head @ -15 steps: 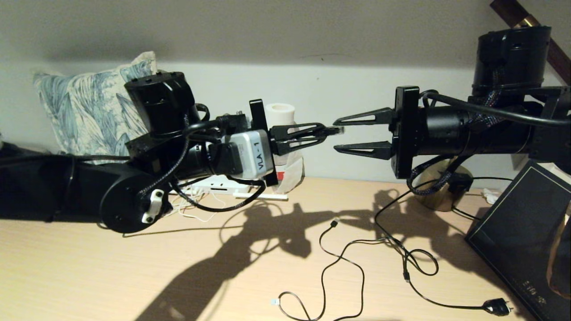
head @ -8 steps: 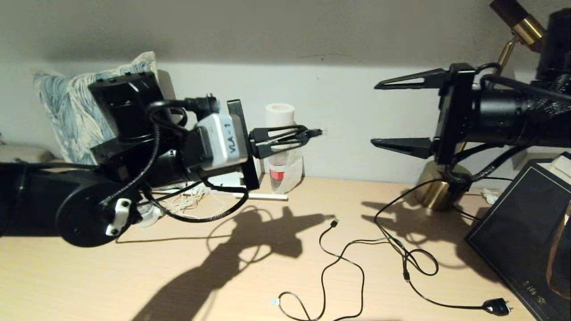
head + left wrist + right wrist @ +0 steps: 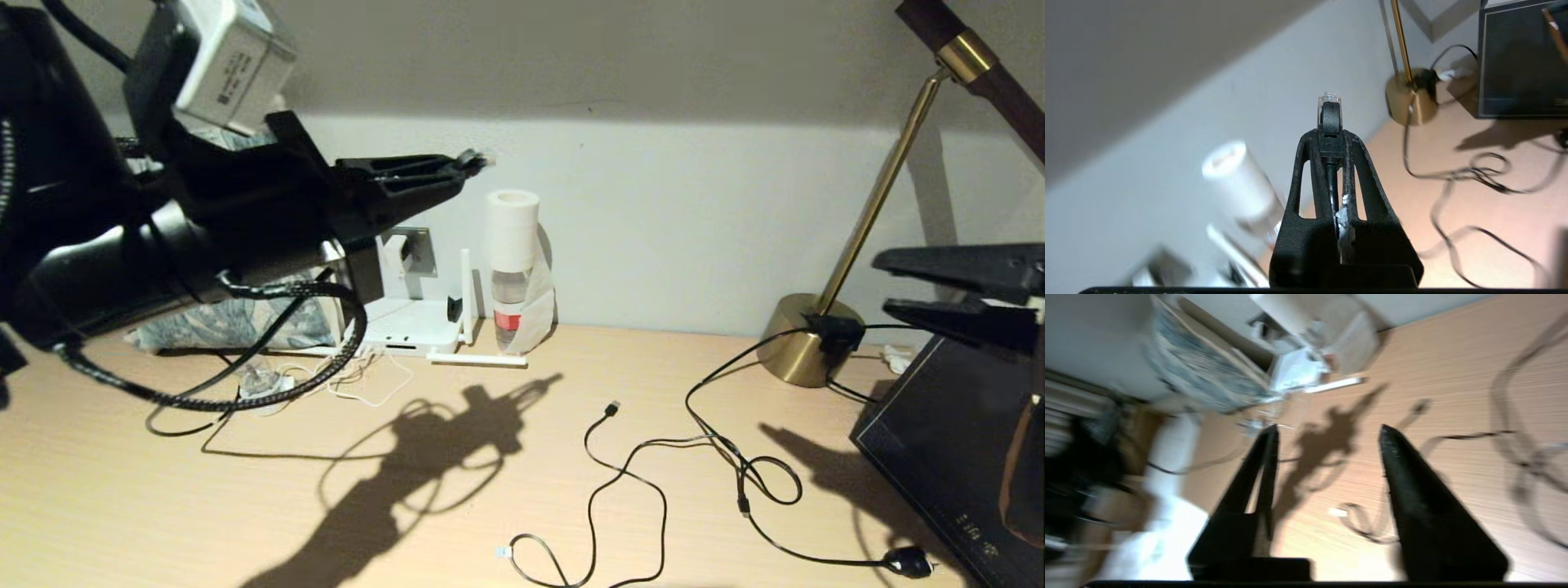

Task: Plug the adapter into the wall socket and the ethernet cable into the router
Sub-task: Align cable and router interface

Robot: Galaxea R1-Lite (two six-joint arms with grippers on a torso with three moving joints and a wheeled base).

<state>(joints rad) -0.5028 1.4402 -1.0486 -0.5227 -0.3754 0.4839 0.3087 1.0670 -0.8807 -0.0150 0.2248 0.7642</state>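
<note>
My left gripper (image 3: 467, 161) is raised at the upper left and shut on the ethernet cable's plug (image 3: 482, 157). In the left wrist view the clear plug tip (image 3: 1329, 99) sticks out past the gripper (image 3: 1329, 136), and the black cable (image 3: 1332, 183) runs back between the fingers. The white router (image 3: 408, 328) lies against the wall below, one antenna (image 3: 466, 286) upright. Just above it is the grey wall socket (image 3: 420, 249). I cannot make out the adapter for sure behind my left arm. My right gripper (image 3: 882, 284) hangs open and empty at the far right.
A white-capped bottle (image 3: 513, 269) stands beside the router. A brass lamp base (image 3: 807, 353) sits at the back right, a dark flat box (image 3: 955, 433) at the right edge. Thin black cables (image 3: 653, 490) with a black plug (image 3: 906, 562) sprawl across the desk. A patterned pillow (image 3: 229, 322) lies at the left.
My left arm has swung up and to the left, carrying the ethernet plug. My right gripper has pulled away to the right; its fingers stand closer together than half a second ago.
</note>
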